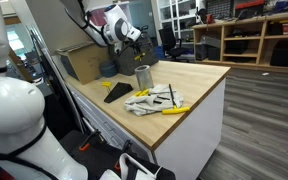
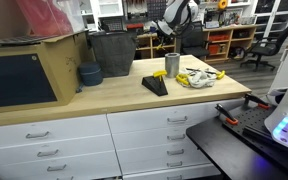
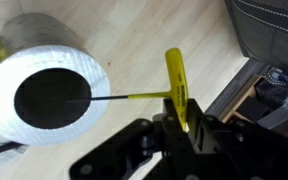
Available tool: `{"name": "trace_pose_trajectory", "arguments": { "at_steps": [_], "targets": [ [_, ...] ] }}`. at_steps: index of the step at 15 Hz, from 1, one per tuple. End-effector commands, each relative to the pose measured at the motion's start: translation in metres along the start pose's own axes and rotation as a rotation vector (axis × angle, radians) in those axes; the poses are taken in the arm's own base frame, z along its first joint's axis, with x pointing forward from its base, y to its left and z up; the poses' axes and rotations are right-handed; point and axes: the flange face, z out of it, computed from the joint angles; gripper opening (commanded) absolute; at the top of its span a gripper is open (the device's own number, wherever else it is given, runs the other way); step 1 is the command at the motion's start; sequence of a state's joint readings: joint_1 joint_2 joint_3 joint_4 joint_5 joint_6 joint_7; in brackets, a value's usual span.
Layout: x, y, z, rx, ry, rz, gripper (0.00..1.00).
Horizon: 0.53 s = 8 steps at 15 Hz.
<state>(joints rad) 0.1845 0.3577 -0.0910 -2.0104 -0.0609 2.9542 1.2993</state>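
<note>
Jaws pinch the yellow-handled tool (image 3: 176, 85) — its thin shaft crosses the dark mouth of the metal cup (image 3: 46, 105), tip indistinct.

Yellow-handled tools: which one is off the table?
The yellow tool clamped in the jaws, shaft over the metal cup; one other yellow tool stands in the black block, the rest lie flat.

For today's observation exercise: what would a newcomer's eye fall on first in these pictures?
The pincer grips a yellow T-handle hex key, its shaft reaching over the open metal cup on the wooden workbench. Beside the cup lies a heap of yellow-handled tools.
</note>
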Motion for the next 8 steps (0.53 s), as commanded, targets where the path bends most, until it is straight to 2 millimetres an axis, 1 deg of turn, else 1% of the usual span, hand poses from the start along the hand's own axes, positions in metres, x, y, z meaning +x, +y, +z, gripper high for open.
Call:
{"name": "trace_pose_trajectory", "arguments": {
  "at_steps": [1, 5, 6, 8],
  "targets": [
    [-0.01, 0.039, -0.016, 0.039, -0.023, -0.009, 0.04],
    [-0.01, 0.076, -0.026, 0.085, -0.001, 0.014, 0.04],
    [-0.009, 0.083, -0.03, 0.098, 0.007, 0.022, 0.04],
    [-0.009, 0.09, -0.038, 0.137, 0.024, 0.035, 0.04]
  ]
}}
